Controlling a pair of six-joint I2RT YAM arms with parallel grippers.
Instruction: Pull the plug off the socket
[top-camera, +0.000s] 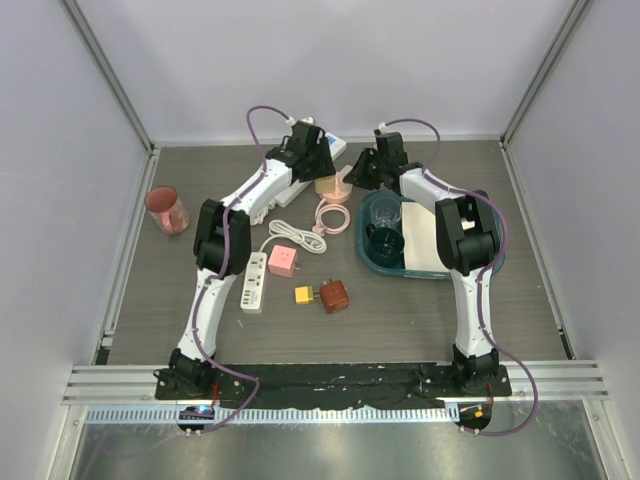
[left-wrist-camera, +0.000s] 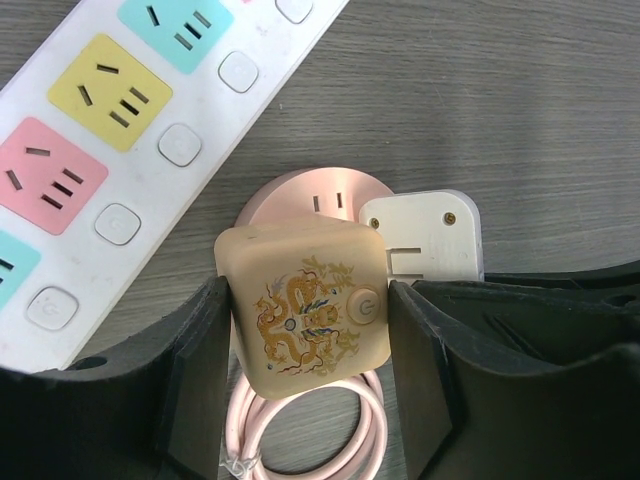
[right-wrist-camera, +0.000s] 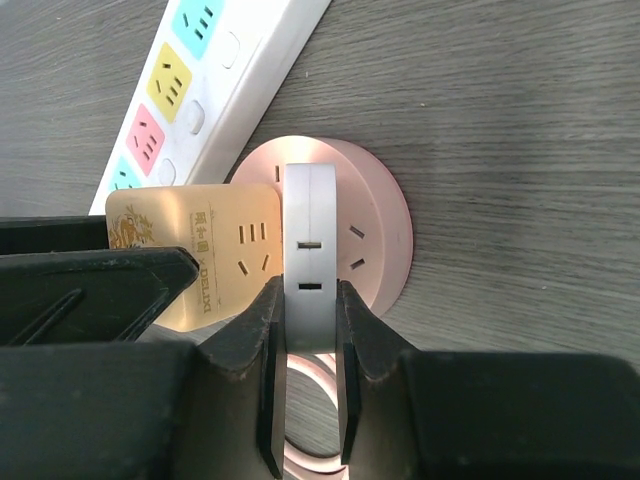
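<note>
Left wrist view: pink cable (left-wrist-camera: 245, 420) coiled nearest; left gripper (left-wrist-camera: 308, 320) clamps beige cube plug (left-wrist-camera: 305, 310) seated on round pink socket (left-wrist-camera: 285, 190), largely hiding it. Adjacent white plug (left-wrist-camera: 425, 235) pinched by right gripper (right-wrist-camera: 308, 300). Beyond, multicolour power strip (left-wrist-camera: 130, 150), ends cut off.

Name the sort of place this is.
Probably a robot test cell: plain panel walls enclose a table, and the left arm and right arm are bolted to a metal rail.

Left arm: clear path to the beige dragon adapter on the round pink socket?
Probably yes. The left gripper has its fingers flanking the beige dragon adapter, nothing between. The right gripper, shut on the white plug beside it, crowds but doesn't block.
</note>
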